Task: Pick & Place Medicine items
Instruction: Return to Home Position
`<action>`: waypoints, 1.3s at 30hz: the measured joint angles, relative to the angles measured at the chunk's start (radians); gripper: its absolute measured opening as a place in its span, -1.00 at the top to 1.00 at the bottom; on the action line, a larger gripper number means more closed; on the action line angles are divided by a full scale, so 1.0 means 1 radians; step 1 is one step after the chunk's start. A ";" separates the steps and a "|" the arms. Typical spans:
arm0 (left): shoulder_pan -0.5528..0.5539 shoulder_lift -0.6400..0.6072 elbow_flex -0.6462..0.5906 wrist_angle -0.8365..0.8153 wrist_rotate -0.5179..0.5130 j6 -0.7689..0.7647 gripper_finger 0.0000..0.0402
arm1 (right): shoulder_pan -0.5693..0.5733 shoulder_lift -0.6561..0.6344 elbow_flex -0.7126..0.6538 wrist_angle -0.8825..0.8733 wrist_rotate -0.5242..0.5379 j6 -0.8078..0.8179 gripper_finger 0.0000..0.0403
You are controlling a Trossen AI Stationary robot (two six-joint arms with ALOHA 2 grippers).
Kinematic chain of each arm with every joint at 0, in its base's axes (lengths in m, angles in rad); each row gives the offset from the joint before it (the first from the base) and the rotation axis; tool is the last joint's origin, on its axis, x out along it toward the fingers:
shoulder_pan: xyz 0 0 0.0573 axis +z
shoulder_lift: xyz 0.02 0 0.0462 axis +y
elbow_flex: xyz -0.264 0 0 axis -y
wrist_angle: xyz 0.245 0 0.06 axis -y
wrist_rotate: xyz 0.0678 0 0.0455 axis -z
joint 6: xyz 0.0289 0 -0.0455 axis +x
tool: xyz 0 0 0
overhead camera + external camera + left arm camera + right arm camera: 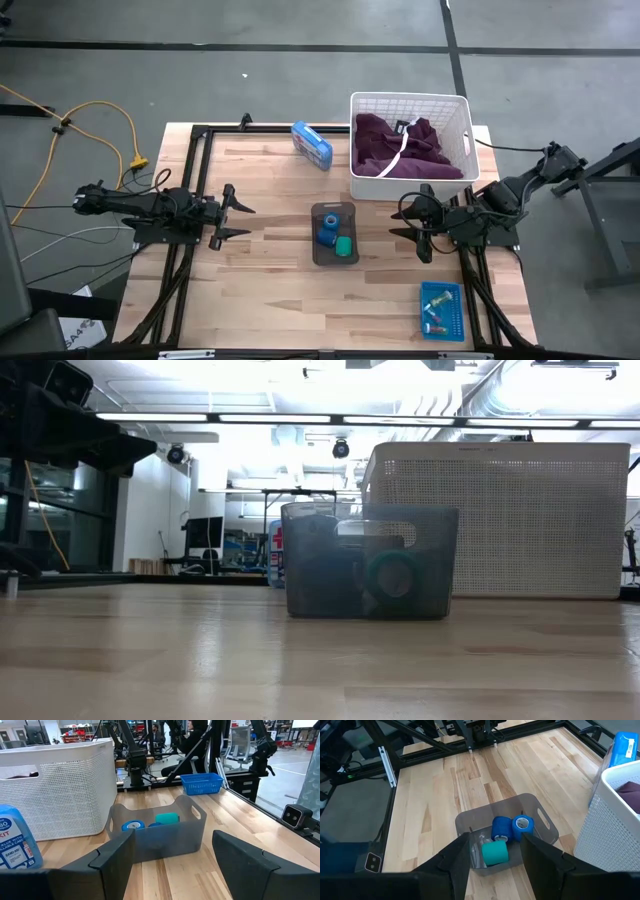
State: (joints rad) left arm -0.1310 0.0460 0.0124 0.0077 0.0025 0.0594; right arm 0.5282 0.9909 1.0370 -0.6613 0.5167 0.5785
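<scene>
We find the medicine items in two places. Two blue rolls (pixel 501 828) and one green roll (pixel 495 853) lie together in the translucent grey bin (pixel 333 209) at the middle of the wooden table (pixel 260 290), the green one touching the blue pair. A few tiny pale and pinkish pieces (pixel 437 300) rest in the small blue basket (pixel 450 326) at the table's near right corner, well apart from the bin.

Behind the bin stands the white laundry basket (pixel 410 97), which holds a maroon garment (pixel 385 150) with white trim. Just to its left lies a blue box (pixel 15 840). We can read the word "KIT" on its label, but the smaller print below is too fine to make out.

The left gripper (pixel 248 221) hovers left of the bin and the right gripper (pixel 398 222) to its right. Both point at it, and each has its fingers spread with nothing between them.
</scene>
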 joint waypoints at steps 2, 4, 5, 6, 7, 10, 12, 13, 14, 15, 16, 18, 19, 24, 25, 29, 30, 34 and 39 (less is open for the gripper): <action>0.000 0.000 0.000 0.001 0.000 0.000 -0.28 | 0.000 0.000 0.000 0.000 0.000 0.000 0.20; 0.000 0.000 0.000 0.001 0.000 0.000 -0.28 | 0.000 0.000 0.000 0.000 0.000 0.000 0.20; 0.000 0.000 0.000 0.001 0.000 0.000 -0.28 | 0.000 0.000 0.000 0.000 0.000 0.000 0.20; 0.000 0.000 0.000 0.001 0.000 0.000 -0.28 | 0.000 0.000 0.000 0.000 0.000 0.000 0.20; 0.000 0.000 0.000 0.001 0.000 0.000 -0.28 | 0.000 0.000 0.000 0.000 0.000 0.000 0.20; 0.000 0.000 0.000 0.001 0.000 0.000 -0.28 | 0.000 0.000 0.000 0.000 0.000 0.000 0.20; 0.000 0.000 0.000 0.002 0.000 0.000 -0.28 | 0.000 0.000 0.000 0.000 0.000 0.000 0.20; 0.000 0.000 0.000 0.002 0.000 0.000 -0.28 | 0.000 0.000 0.000 0.000 0.000 -0.013 0.20; 0.000 0.000 0.000 0.002 0.000 0.000 -0.28 | 0.000 0.000 0.000 0.000 0.000 -0.034 0.20; 0.000 0.000 0.000 0.002 0.000 0.000 -0.28 | 0.000 0.000 0.000 0.000 0.000 -0.054 0.20; 0.000 0.000 0.000 0.002 0.000 0.000 -0.28 | 0.000 0.000 0.000 0.000 0.000 -0.066 0.20; 0.000 0.000 0.000 0.002 0.000 0.000 -0.28 | 0.000 0.000 0.000 0.000 -0.001 -0.077 0.20; 0.000 0.000 0.000 0.002 0.000 0.000 -0.28 | 0.000 0.000 0.000 0.000 -0.006 -0.078 0.20; 0.000 0.000 0.000 0.002 0.000 0.000 -0.28 | 0.000 -0.034 0.000 -0.007 -0.026 -0.078 0.20; 0.000 0.000 0.000 0.002 0.000 0.000 -0.28 | 0.000 -0.050 0.000 -0.010 -0.025 -0.078 0.20; 0.000 0.000 0.000 0.003 0.000 0.000 -0.28 | -0.008 -0.093 0.000 -0.012 -0.012 -0.114 0.20; 0.000 0.000 0.000 0.003 0.000 0.000 -0.28 | -0.008 -0.105 0.000 -0.012 -0.011 -0.132 0.20; 0.000 0.000 0.000 0.004 0.000 0.000 -0.28 | -0.007 -0.151 0.000 0.002 0.015 -0.207 0.20; 0.000 0.000 0.000 0.004 0.000 0.001 -0.28 | -0.007 -0.188 0.000 -0.022 0.159 -0.199 0.20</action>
State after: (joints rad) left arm -0.1314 0.0460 0.0124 0.0113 0.0025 0.0600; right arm 0.5209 0.8031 1.0367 -0.6830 0.6759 0.3793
